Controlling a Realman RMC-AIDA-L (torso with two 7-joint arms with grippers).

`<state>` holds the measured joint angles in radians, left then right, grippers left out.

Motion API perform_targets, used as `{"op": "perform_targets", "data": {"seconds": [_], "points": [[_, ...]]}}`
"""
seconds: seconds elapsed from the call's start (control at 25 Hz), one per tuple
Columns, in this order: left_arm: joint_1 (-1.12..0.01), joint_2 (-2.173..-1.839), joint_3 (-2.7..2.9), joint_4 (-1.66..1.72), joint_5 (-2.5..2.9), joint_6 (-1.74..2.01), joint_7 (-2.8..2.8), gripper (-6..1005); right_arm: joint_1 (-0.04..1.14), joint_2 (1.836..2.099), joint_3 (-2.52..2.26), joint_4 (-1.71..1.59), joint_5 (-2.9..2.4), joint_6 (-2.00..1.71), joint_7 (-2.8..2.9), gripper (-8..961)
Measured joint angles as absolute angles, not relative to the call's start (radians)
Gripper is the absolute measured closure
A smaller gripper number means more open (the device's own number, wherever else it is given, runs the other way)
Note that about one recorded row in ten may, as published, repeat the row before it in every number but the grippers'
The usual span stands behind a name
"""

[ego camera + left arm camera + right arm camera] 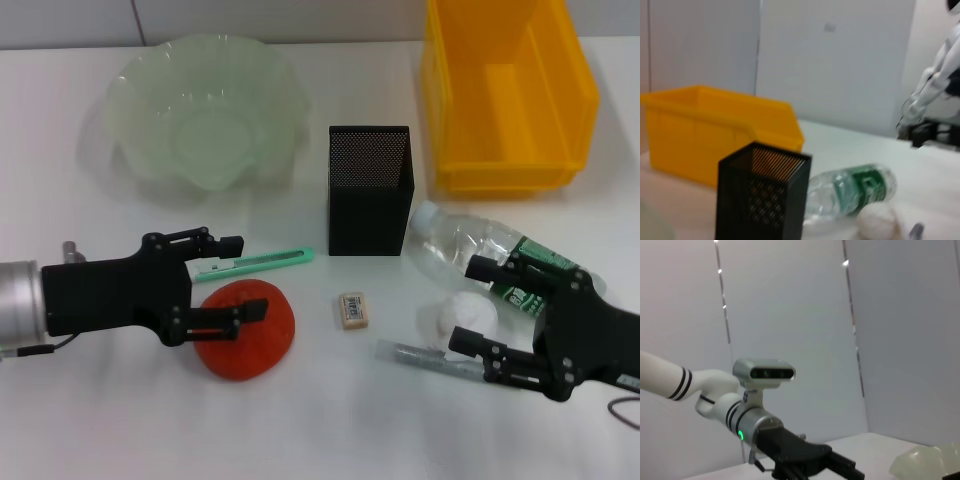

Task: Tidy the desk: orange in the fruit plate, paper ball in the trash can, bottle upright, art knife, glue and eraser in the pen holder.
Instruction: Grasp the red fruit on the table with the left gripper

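The orange lies at the front left, partly under the lower finger of my open left gripper. The green art knife lies just beyond it. The eraser sits in front of the black mesh pen holder. The bottle lies on its side. The white paper ball shows between the fingers of my open right gripper. The glue lies by its nearer finger. The green fruit plate and the yellow trash can stand at the back.
In the right wrist view the left arm and the fruit plate's rim appear. The right arm shows far off in the left wrist view. White tabletop stretches along the front.
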<state>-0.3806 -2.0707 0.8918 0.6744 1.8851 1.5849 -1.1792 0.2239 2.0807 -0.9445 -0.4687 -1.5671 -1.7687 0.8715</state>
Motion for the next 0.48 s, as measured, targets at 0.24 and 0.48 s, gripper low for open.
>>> {"op": "perform_targets", "data": {"seconds": [0.24,0.48], "points": [[-0.379,-2.068,0.933,0.667,1.886,1.535,-1.179,187,0.222,2.08,-0.924,-0.387,-1.567,-1.779,0.814,194],[-0.377,-2.068,0.935,0.655,1.899,1.492,-1.179,186,0.233,2.08,-0.922,-0.377,-1.566,-1.779,0.812,195]]}}
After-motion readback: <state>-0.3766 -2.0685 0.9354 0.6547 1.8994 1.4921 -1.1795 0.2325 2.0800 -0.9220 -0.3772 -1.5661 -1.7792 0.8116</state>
